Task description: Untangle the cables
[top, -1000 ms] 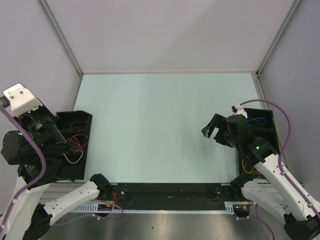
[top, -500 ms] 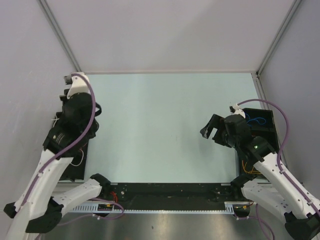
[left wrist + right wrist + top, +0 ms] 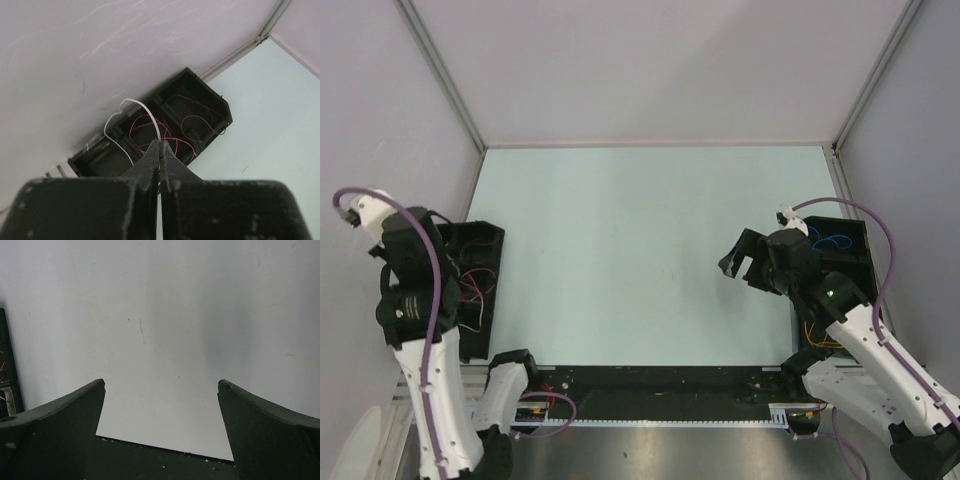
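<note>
My left gripper [image 3: 160, 142] is shut on a pale cable [image 3: 131, 100], which arcs up from the jaw tips and drops back into a black divided tray [image 3: 210, 89]. Red cables [image 3: 172, 139] lie in the tray's middle compartment and orange cables [image 3: 196, 116] in the far one. In the top view the left arm [image 3: 410, 290] stands at the left of this tray [image 3: 485, 235], clear of its red cables [image 3: 470, 285]. My right gripper [image 3: 740, 262] is open and empty above the bare table; its jaws stand wide apart in the right wrist view [image 3: 162, 383].
A second black tray [image 3: 860, 230] sits at the table's right edge, partly under the right arm, with a blue cable [image 3: 835, 240] and orange cables [image 3: 817, 335] in it. Grey walls enclose the table on three sides. A black rail [image 3: 650, 380] runs along the near edge.
The left arm swung from close under the camera out over the far left, then back to the left of its tray. The right arm has barely moved.
</note>
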Robot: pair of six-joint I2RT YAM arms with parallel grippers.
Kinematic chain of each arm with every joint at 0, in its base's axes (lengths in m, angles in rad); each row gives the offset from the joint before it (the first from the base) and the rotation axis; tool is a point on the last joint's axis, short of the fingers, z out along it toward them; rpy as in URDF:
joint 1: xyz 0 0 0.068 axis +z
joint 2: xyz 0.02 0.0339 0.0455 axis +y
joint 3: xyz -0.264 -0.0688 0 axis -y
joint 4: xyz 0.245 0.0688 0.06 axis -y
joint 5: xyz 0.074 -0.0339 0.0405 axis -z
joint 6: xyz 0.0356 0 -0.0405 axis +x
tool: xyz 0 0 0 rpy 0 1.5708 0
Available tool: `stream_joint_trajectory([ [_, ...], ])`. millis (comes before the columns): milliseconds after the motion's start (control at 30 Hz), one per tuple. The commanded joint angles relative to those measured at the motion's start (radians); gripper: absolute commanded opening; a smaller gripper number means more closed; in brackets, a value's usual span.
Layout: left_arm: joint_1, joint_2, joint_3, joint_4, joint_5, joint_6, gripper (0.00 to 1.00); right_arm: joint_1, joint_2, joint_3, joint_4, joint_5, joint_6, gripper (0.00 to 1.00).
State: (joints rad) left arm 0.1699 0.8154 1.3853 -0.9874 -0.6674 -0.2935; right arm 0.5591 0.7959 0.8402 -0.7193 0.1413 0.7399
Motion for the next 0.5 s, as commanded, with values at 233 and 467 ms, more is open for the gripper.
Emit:
stream_joint_trajectory([
  [233,0.284,-0.191,-0.337,0.053,0.394,-0.252,0.00,0.009,-0.009,0.037,-0.005,-0.039,-0.027,1.00],
  [467,0.450,-0.254,-0.549,0.092,0.486,-0.334,0.00,0.021,-0.032,0.037,-0.038,-0.031,-0.014,1.00],
])
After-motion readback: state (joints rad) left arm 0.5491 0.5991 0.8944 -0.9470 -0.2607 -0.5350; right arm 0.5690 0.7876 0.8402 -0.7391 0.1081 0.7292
